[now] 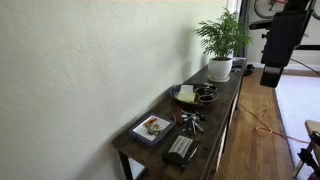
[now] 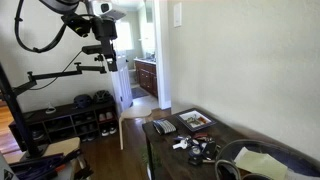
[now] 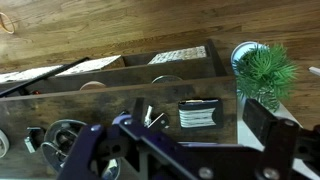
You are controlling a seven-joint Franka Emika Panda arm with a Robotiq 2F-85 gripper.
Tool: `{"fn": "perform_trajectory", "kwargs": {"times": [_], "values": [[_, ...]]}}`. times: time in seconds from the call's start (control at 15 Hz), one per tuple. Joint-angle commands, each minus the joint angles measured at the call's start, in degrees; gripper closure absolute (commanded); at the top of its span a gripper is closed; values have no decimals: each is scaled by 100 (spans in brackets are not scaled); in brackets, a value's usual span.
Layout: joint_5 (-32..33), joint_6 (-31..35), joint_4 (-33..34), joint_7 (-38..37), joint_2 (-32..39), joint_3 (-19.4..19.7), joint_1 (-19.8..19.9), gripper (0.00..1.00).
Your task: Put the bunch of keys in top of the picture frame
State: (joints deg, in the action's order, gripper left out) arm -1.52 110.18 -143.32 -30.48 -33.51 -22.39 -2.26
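Observation:
The bunch of keys (image 1: pixel 190 121) lies on the dark wooden console table (image 1: pixel 225 100), between a bowl and the picture frame (image 1: pixel 153 128). The frame lies flat near the table's near end. Both also show in an exterior view, keys (image 2: pixel 196 148) and frame (image 2: pixel 193 121). My gripper (image 2: pixel 105 52) hangs high above the floor, well away from the table, open and empty. In the wrist view the keys (image 3: pixel 150 117) lie far below, between my spread fingers (image 3: pixel 150 138). The frame is hidden behind the gripper body there.
A black striped object (image 1: pixel 181 150) lies at the table's front edge beside the frame; it also shows in the wrist view (image 3: pixel 202 113). A bowl (image 1: pixel 190 95) and a potted plant (image 1: pixel 222 45) stand further along. A wall runs behind the table.

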Motion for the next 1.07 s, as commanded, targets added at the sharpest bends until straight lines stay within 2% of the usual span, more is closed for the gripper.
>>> {"fn": "perform_trajectory", "kwargs": {"times": [0.0,0.6,1.0], "values": [[82,-9,8,-70,34,127,-145,0],[141,71,-9,-128,82,116,-99,0],[245,819,-77,-19,568,283,-18,0]]}}
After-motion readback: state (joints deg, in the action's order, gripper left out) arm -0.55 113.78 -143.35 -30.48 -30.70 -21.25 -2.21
